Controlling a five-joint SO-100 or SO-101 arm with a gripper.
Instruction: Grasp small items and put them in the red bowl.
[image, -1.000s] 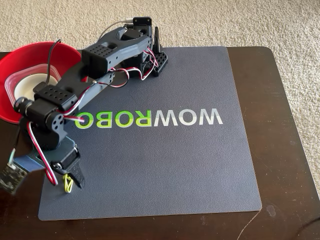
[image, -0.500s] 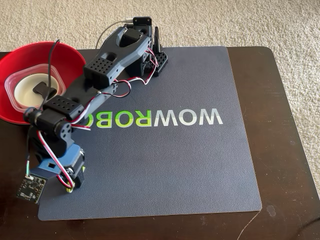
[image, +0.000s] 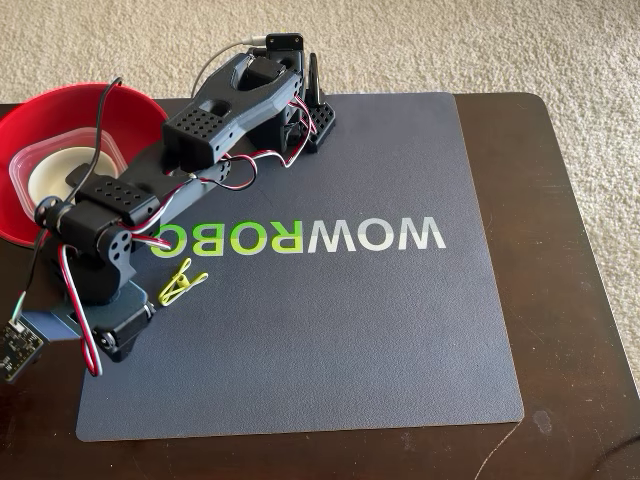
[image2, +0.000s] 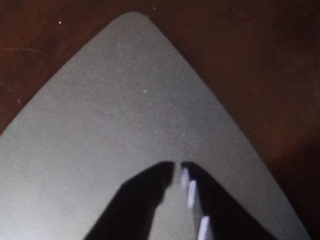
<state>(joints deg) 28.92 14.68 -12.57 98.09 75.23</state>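
Observation:
The red bowl (image: 140, 112) stands at the far left of the fixed view, partly behind the arm. In it sits the clear square container (image: 40, 160) with the small white bowl (image: 55, 180) inside. The tiny yellow-green clip (image: 182, 283) lies on the grey mat (image: 350, 330), just below the lettering. My gripper (image: 112, 345) hangs low over the mat's left edge, to the lower left of the clip and apart from it. In the wrist view its fingertips (image2: 165, 170) almost touch, with nothing seen between them, above the mat's rounded corner (image2: 132, 30). The black buckle is not in view.
The mat lies on a dark wooden table (image: 560, 250) with carpet beyond the table's edges. The arm's base (image: 300, 110) stands at the mat's far edge. Red, white and black wires (image: 80, 300) loop beside the wrist. A small camera board (image: 15, 345) hangs at the left.

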